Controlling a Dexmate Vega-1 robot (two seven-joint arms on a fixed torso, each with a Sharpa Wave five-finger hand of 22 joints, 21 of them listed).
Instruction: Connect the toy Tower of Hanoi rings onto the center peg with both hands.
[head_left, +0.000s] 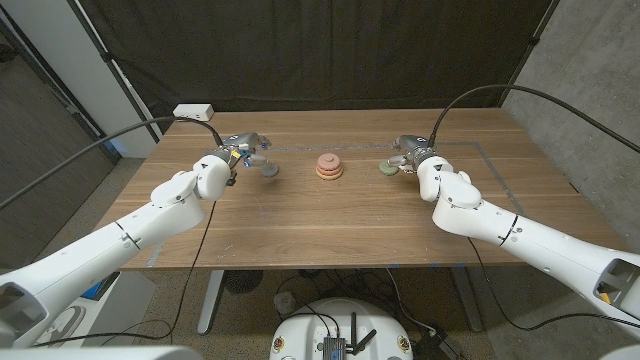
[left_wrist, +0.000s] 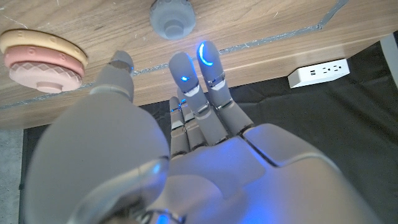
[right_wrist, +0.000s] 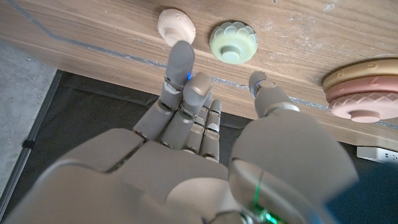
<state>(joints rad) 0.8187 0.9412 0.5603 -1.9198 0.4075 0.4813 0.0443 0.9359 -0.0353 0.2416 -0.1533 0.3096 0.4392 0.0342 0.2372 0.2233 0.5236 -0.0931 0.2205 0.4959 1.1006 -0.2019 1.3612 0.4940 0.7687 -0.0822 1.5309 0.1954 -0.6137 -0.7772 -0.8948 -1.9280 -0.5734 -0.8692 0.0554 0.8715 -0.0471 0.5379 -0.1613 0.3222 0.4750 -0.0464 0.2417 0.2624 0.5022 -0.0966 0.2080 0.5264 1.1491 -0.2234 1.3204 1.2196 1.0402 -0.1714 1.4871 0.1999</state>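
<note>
Two hands over the wooden table (head_left: 330, 225), and the rings count out like this. One stack (head_left: 329, 167) sits just above the middle of the head frame: a pink ring on top of a yellowish one around the center peg. A third, lighter pink ring sits on top of those.

Loose pieces: one grey ring (head_left: 268, 170) left of the stack, one pale green ring (head_left: 386, 168) right of it, and one small pinkish ring (right_wrist: 176, 24) in the right wrist view just beside the green one. Three loose, then.

The left hand (head_left: 243, 150), in the upper left-centre of the head frame, has its fingers stretched apart and holds nothing; the grey ring lies just past its fingertips (left_wrist: 207, 55).

The right hand (head_left: 408, 151), upper right-centre, is likewise spread and empty, fingers reaching toward the pale green ring without closing on it.

One white power strip (head_left: 194, 110) lies at the table's far left corner.
</note>
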